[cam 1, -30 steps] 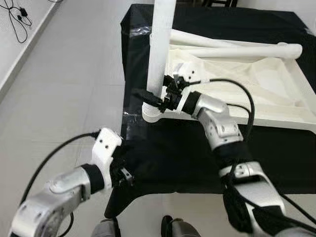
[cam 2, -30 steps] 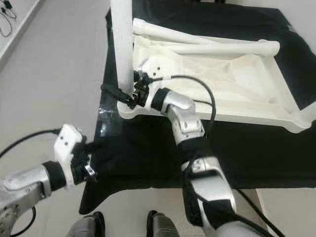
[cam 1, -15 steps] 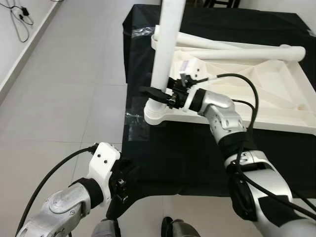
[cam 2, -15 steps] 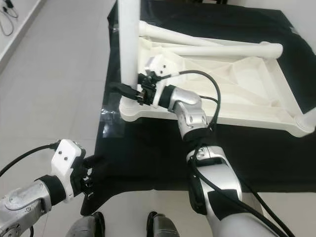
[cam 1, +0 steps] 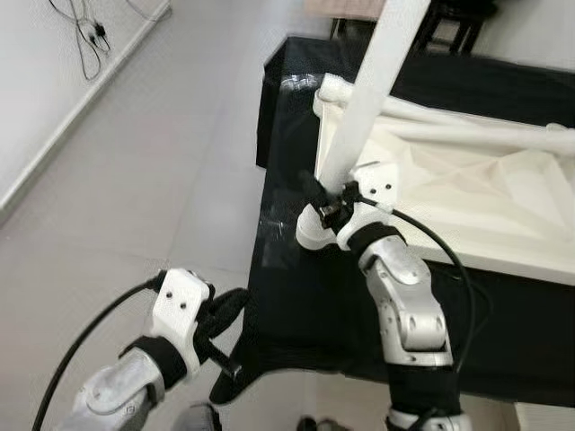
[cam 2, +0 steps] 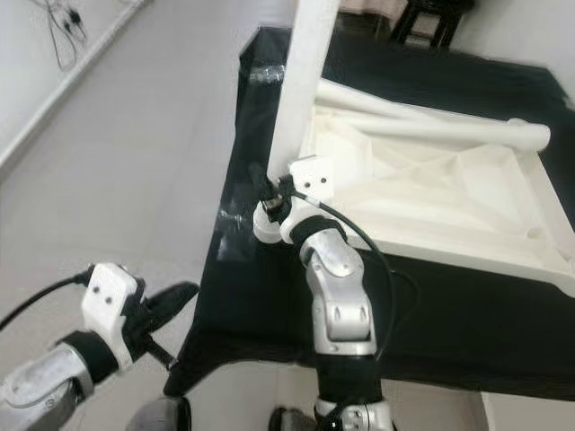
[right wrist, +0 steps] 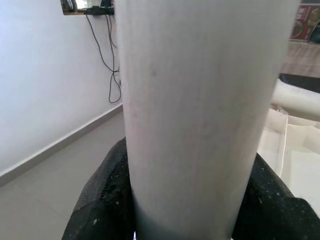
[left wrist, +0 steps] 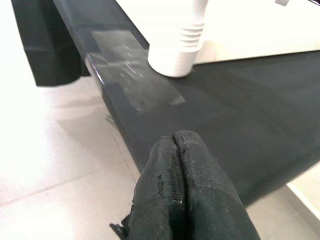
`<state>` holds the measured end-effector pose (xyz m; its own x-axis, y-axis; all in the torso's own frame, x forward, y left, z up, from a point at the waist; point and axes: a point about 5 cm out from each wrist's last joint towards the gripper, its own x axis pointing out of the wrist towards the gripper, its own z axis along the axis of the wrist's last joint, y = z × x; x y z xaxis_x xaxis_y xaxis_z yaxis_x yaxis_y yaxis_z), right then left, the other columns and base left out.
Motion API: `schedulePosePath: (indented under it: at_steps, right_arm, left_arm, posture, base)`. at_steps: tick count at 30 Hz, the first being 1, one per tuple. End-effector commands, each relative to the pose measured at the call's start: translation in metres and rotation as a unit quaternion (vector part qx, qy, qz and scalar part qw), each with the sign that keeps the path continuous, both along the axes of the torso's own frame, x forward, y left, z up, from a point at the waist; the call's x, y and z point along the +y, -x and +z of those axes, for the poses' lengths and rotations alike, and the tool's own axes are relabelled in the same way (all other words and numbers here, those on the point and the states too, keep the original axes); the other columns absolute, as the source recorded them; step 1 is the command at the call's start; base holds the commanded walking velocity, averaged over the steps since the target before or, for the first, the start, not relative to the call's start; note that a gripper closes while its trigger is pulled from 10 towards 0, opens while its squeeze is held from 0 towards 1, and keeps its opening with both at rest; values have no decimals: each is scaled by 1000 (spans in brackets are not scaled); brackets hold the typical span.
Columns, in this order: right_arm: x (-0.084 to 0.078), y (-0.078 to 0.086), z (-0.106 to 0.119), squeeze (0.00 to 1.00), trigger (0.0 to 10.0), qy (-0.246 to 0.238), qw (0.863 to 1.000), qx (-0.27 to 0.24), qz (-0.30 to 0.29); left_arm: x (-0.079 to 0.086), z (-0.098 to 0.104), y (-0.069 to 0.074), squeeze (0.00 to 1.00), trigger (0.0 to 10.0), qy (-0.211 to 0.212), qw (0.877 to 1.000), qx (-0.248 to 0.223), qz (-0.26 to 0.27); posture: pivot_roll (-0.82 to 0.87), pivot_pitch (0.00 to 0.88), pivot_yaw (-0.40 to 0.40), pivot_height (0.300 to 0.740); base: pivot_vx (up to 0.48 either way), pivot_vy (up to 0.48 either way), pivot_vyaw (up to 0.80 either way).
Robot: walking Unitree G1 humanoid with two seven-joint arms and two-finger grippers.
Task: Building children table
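Observation:
An upturned white children's table top [cam 1: 467, 197] lies on a black-covered table [cam 1: 305, 287]. One white leg [cam 1: 373, 90] stands in its near-left corner socket [left wrist: 176, 52]. My right gripper [cam 1: 322, 196] is shut around that leg just above the socket, and a black finger [right wrist: 100, 205] shows on each side of the leg [right wrist: 200, 115]. Two more white legs [cam 2: 431, 126] lie across the far side of the top. My left gripper [cam 1: 235, 303] hangs low by the black table's near-left corner. Its fingers [left wrist: 180, 190] are pressed together on nothing.
A shiny tape patch [left wrist: 135, 80] sits on the black cloth near the socket. Grey tiled floor [cam 1: 135, 180] stretches to the left, with cables [cam 1: 90, 36] along the white wall. A dark stool [cam 1: 458, 22] stands behind the table.
The head camera has swung, so the whole scene has shifted and the leg looks tilted. My right gripper stays clasped low on the leg. The left gripper remains near the table's corner.

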<state>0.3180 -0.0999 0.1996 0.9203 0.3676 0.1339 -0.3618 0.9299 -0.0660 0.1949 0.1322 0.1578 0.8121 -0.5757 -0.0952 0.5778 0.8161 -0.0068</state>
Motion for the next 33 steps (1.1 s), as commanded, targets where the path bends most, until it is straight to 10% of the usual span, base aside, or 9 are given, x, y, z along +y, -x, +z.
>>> schedulePosePath:
  at_steps: [1, 3, 4, 6, 7, 16, 17, 32, 33]
  right_arm:
    - [-21, -6, -56, 0, 0, 45, 989, 130, -54]
    - [-20, -10, -55, 0, 1529, 52, 989, 131, -47]
    - [-20, -14, -54, 0, 10000, 61, 989, 130, -45]
    - [-21, -15, -47, 0, 10000, 62, 989, 131, -32]
    - [-21, -15, -45, 1000, 10000, 61, 989, 131, -29]
    - [-28, -38, -15, 1000, 10000, 41, 995, 73, 59]
    - [-33, -46, -6, 0, 10000, 35, 993, 50, 103]
    - [-45, -66, 18, 0, 10000, -44, 964, 31, 259]
    - [-44, -68, 17, 0, 0, -47, 962, 36, 266]
  left_arm:
    - [-4, -2, 0, 0, 0, 4, 1000, -3, -9]
    - [-4, -1, -1, 0, 1843, 7, 1000, -10, -13]
    - [-5, -1, -1, 0, 10000, 8, 1000, -17, -17]
    - [-7, -3, -1, 0, 10000, -1, 999, -28, -19]
    - [-8, -3, -1, 0, 10000, -4, 999, -30, -20]
    - [-11, -3, -6, 0, 10000, -35, 996, -71, -31]
    - [-10, -3, -8, 0, 10000, -37, 996, -82, -20]
    - [-5, -1, -16, 0, 10000, -30, 990, -132, 32]
    - [-4, -2, -18, 0, 10000, -33, 989, -136, 40]
  posture:
    - [130, 241, -87, 740]
    - [132, 240, -89, 740]
    - [132, 239, -90, 740]
    - [133, 234, -90, 740]
    - [133, 234, -90, 740]
    - [137, 206, -85, 740]
    - [147, 187, -87, 740]
    - [167, 140, -109, 740]
    - [167, 140, -110, 740]
  base:
    - [0, 0, 0]
    - [0, 0, 0]
    - [0, 0, 0]
    - [0, 0, 0]
    - [0, 0, 0]
    - [0, 0, 0]
    - [0, 0, 0]
    - [0, 0, 0]
    - [0, 0, 0]
